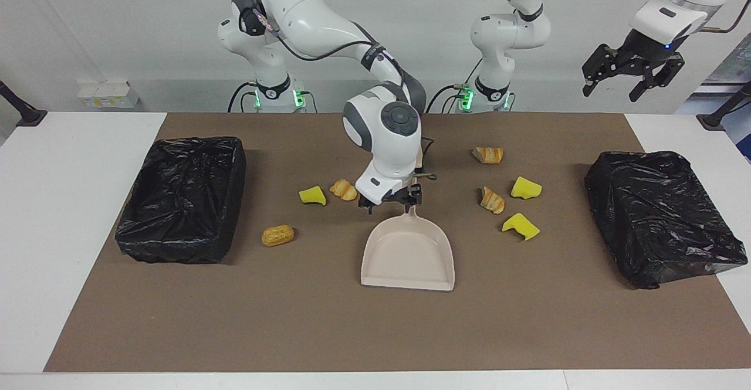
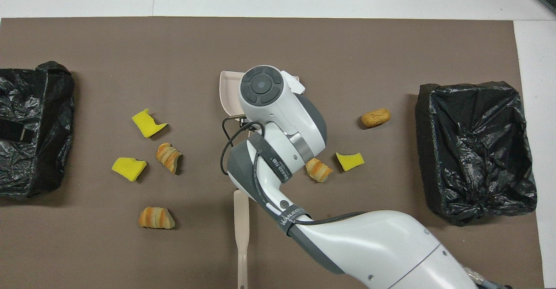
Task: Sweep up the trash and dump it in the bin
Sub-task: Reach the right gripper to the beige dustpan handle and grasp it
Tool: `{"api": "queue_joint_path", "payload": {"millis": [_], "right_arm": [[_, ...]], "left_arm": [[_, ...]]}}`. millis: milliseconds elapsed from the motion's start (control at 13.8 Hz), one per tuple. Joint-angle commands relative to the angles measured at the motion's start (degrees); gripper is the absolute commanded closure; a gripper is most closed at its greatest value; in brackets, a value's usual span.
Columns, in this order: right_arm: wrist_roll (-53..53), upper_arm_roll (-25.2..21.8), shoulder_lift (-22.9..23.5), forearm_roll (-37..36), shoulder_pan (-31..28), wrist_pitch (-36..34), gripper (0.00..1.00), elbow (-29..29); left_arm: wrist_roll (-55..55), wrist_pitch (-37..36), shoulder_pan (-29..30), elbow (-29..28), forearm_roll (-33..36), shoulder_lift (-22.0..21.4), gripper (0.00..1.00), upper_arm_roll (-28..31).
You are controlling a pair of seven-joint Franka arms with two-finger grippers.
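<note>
The beige dustpan (image 1: 409, 258) lies at the table's middle, its mouth away from the robots; in the overhead view only its corner (image 2: 228, 90) shows. My right gripper (image 1: 390, 205) is low at the pan's handle end; the wrist hides it from above. Trash lies on both sides. Toward the right arm's end are a yellow wedge (image 1: 313, 195), a croissant bit (image 1: 344, 189) and a bread roll (image 1: 277, 235). Toward the left arm's end are two yellow wedges (image 1: 526, 187) and two croissant bits (image 1: 492, 199). My left gripper (image 1: 616, 82) waits open, high over the left arm's end.
Two bins lined with black bags stand on the brown mat, one at the right arm's end (image 1: 185, 196) and one at the left arm's end (image 1: 657, 214). A long beige handle (image 2: 241, 232) lies nearer to the robots than the pan; the arm hides where it ends.
</note>
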Motion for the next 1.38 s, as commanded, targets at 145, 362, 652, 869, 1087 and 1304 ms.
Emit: {"api": "queue_joint_path", "payload": {"millis": [145, 362, 652, 869, 1087, 1304], "right_arm": [[1.33, 0.15, 0.91, -1.38, 2.64, -0.87, 0.09, 3.26], [0.81, 0.15, 0.74, -1.38, 2.38, -1.14, 0.09, 3.35], [5.27, 1.03, 0.04, 1.08, 2.38, 0.80, 0.17, 3.09], [13.26, 1.11, -0.32, 3.27, 3.00, 0.53, 0.19, 2.91], [16.18, 1.11, -1.19, 4.42, 4.05, 0.80, 0.23, 1.43], [18.11, 1.11, -1.28, 4.34, 5.36, 1.32, 0.27, -0.16]], "left_arm": [[0.11, 0.98, -0.77, -6.32, 0.22, -4.43, 0.00, 0.27], [0.02, 0.90, -0.77, -6.58, 0.22, -4.52, 0.00, 0.27], [0.03, 1.60, -0.77, -8.69, 0.22, -5.93, 0.00, 0.27], [0.02, 1.69, -1.03, -10.53, 0.22, -6.98, 0.00, 0.27], [0.29, 3.88, -1.74, -12.82, 0.22, -8.21, 0.00, 0.10], [0.64, 4.32, -2.69, -14.66, 0.22, -8.48, 0.00, 0.01]]}}
